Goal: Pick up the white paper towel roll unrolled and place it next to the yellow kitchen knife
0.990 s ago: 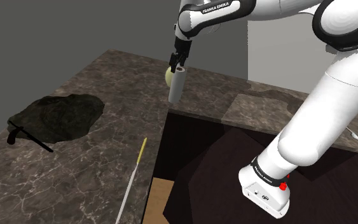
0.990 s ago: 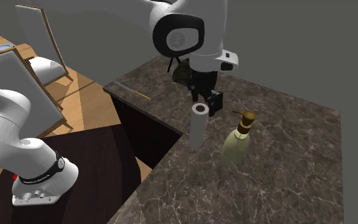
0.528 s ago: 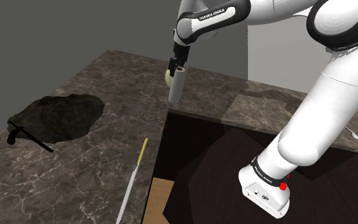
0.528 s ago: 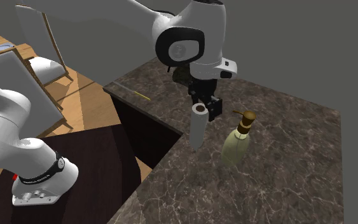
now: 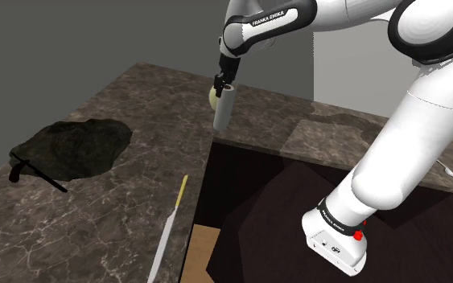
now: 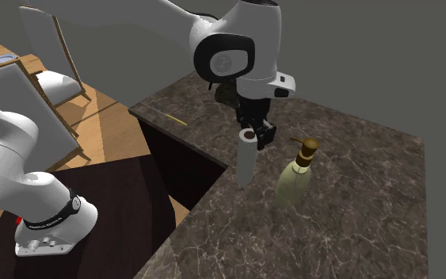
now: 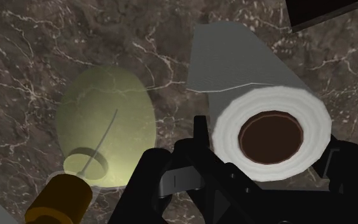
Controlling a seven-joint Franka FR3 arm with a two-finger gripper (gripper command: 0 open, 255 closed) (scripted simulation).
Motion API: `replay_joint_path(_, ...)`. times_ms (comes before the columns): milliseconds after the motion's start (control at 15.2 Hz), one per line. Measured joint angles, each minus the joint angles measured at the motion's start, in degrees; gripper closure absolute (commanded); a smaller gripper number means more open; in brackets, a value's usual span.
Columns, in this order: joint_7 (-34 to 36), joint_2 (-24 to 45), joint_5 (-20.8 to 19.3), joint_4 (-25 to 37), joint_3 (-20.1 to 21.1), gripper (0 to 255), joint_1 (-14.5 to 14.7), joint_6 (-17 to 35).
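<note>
The claw [image 6: 254, 132] clasps the top of the white paper towel roll [image 6: 245, 162], a finger tight against either side. The roll stands upright on the dark marble worktop [image 6: 356, 198] near its inner corner, beside a pale green pump bottle [image 6: 294, 178].

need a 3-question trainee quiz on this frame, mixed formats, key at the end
1. True or false: the paper towel roll stands upright on the counter.
2. What stands right beside the roll? A) a pump bottle B) a mug C) a bowl
3. Fill in: the gripper is at the roll's ___ end, well apart from the knife.
Key: 1 true; 2 A; 3 top.
</note>
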Motion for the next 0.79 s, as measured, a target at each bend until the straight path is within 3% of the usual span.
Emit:
replay_joint_path(462,0.0,-0.1,0.0,-0.1,0.0,255,0.0,0.0)
replay_joint_path(792,-0.1,-1.1,0.1,1.7,0.0,255,0.0,-2.8)
